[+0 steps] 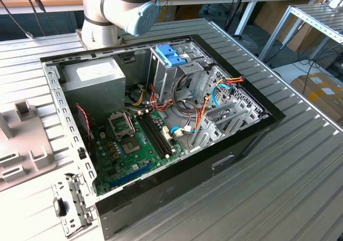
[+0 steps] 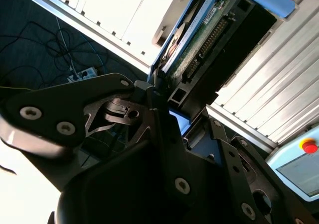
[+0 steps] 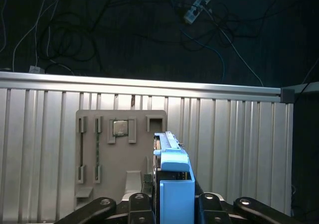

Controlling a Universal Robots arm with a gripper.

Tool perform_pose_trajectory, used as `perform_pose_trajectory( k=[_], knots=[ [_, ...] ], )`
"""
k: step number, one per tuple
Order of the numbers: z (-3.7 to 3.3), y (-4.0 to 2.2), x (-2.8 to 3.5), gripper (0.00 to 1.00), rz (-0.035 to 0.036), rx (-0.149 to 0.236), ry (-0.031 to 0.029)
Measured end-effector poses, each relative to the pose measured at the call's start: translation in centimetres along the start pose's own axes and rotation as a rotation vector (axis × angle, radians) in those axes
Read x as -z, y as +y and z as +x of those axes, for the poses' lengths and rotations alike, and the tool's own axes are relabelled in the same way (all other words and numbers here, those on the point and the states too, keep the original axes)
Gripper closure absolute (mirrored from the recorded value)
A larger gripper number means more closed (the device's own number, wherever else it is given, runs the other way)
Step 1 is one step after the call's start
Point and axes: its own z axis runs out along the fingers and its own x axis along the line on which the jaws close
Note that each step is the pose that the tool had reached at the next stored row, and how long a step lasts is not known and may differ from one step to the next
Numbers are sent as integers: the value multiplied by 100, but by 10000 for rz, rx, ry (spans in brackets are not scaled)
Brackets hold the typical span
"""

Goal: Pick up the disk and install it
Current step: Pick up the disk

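In the first wrist view the disk [image 3: 173, 181] stands on edge, its bright blue rail and end tab toward the camera. My gripper [image 3: 173, 203] is shut on it, with a dark finger pressed against each side. The second wrist view shows the disk [image 2: 214, 35] from its underside: green circuit board, dark body, and a blue tab at the far end. It hangs over the ribbed metal table, just in front of a grey fixture tray [image 3: 117, 157]. In the exterior view the open computer case [image 1: 244, 139] lies on the table, with its tall grey drive cage [image 1: 161, 77] at the back.
A lighter blue bracket [image 1: 170, 55] tops the drive cage. Inside the case are a motherboard [image 1: 134, 144], a power supply [image 1: 96, 77] and loose cables [image 1: 206, 104]. The arm's base [image 1: 120, 8] stands behind the case. The tray holds a small chip [image 3: 119, 128]. A red stop button [image 2: 309, 147] shows nearby.
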Motion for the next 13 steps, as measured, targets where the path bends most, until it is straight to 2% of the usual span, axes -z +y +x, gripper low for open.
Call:
perform_pose_trajectory(
  k=[13],
  knots=[
    [17,-23,2,63,0,0,0]
  ],
)
